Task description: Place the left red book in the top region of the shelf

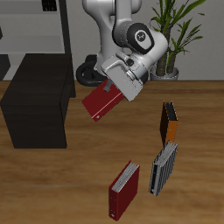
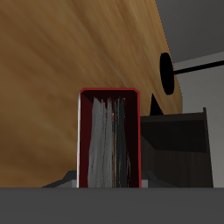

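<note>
While the gripper [image 1: 112,90] pinched the left red book [image 1: 99,103] above the wooden table [image 1: 70,188], its long axis slanted down toward the shelf [image 1: 37,101], a matte black box; pale page edges faced the wrist camera.

I see open air between the lifted left red book [image 1: 100,102] and the shelf [image 1: 39,96] at three o'clock.
</note>
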Tool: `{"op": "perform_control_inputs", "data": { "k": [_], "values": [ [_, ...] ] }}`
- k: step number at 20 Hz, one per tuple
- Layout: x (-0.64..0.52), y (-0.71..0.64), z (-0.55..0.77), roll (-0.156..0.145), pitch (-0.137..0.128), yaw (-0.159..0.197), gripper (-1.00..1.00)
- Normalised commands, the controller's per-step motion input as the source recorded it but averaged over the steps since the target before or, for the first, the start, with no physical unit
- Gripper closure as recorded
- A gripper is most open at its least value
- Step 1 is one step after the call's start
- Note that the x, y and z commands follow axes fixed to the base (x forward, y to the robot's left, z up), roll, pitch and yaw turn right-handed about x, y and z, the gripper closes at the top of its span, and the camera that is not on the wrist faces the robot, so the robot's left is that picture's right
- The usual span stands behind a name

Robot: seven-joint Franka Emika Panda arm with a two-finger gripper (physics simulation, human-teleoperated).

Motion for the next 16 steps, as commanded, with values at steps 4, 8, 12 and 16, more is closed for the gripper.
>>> {"op": "perform_control_inputs", "data": {
  "k": [4, 8, 12, 16],
  "values": [
    [0.02, -0.18, -0.04, -0.052, -0.001, 0.0, 1.0],
    [0.02, -0.19, -0.02, -0.045, 0.011, -0.007, 1.0],
    [0.0, -0.15, 0.03, -0.044, -0.004, -0.019, 1.0],
    [0.03, -0.13, 0.1, -0.04, -0.015, -0.015, 1.0]
  ]
}}
